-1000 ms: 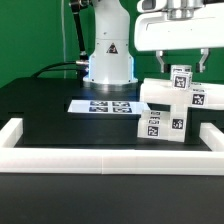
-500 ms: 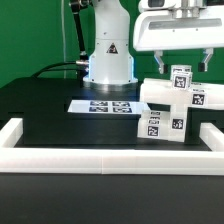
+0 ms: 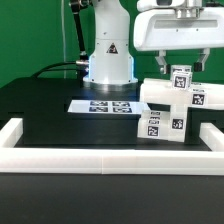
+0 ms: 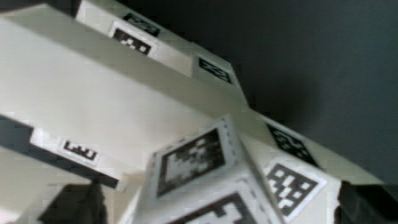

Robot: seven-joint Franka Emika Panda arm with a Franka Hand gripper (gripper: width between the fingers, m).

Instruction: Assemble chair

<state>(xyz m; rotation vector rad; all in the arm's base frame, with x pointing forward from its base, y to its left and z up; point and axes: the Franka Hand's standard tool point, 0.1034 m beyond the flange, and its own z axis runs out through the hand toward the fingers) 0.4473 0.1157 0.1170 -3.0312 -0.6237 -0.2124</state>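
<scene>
Your gripper (image 3: 178, 60) hovers just above the chair (image 3: 170, 105), fingers spread wide and holding nothing. You see white tagged blocks joined together, standing upright.

The chair (image 3: 170, 107) stands as the one bulk on the desk (image 3: 50, 115), at the exterior view's right. Directly above it hangs the claw (image 3: 180, 62), jaws wide and holding nothing, a thin gap between them and the chair's top post. Left of the chair lies the marker board (image 3: 103, 105) (flat, no hindrance), with bare desk beyond. The rail (image 3: 100, 155) fences the near side, touching nothing.
</scene>
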